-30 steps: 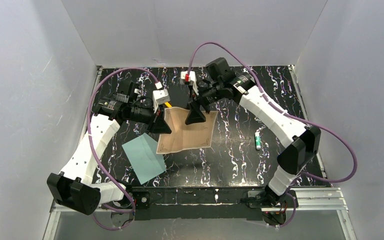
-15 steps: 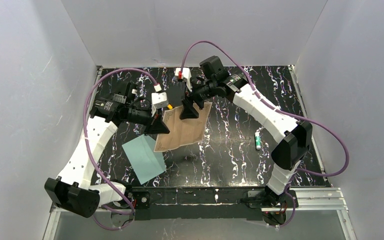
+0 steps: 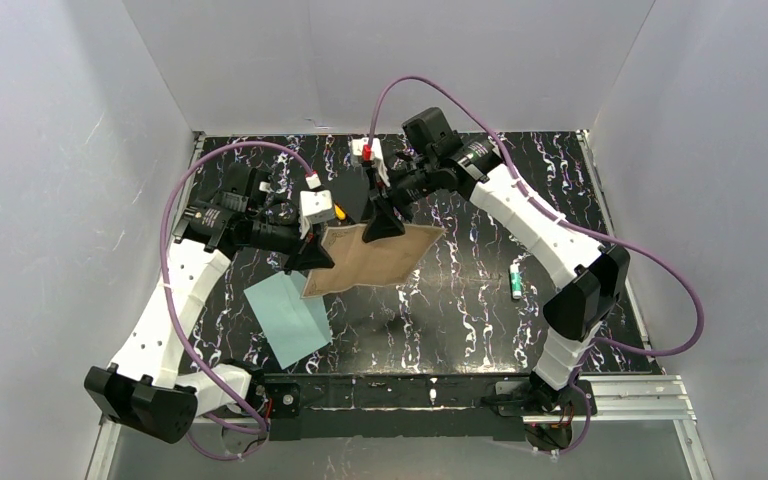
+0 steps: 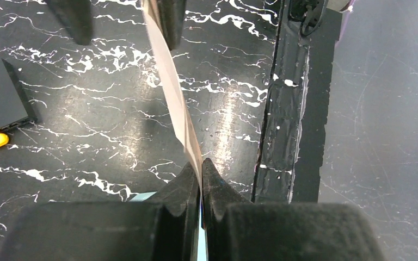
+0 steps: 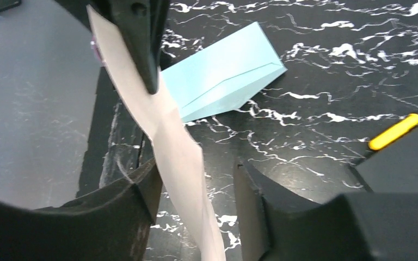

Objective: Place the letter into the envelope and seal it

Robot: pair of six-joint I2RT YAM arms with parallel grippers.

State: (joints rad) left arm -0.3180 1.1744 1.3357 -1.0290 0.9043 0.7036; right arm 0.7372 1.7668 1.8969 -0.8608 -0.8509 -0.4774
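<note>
Letter: held up off the table, around mid-table, and seen edge-on in both wrist views. Left claw: clamped tight on the letter's left edge, with only paper between its tips. Right claw: jaws apart. The letter's far edge runs through the gap, clear of both fingers, so there is no grip. Envelope: flat on the table, near-left of the letter, with neither claw on it.

letter border blurred, envelope corner (perhaps) covered
</note>
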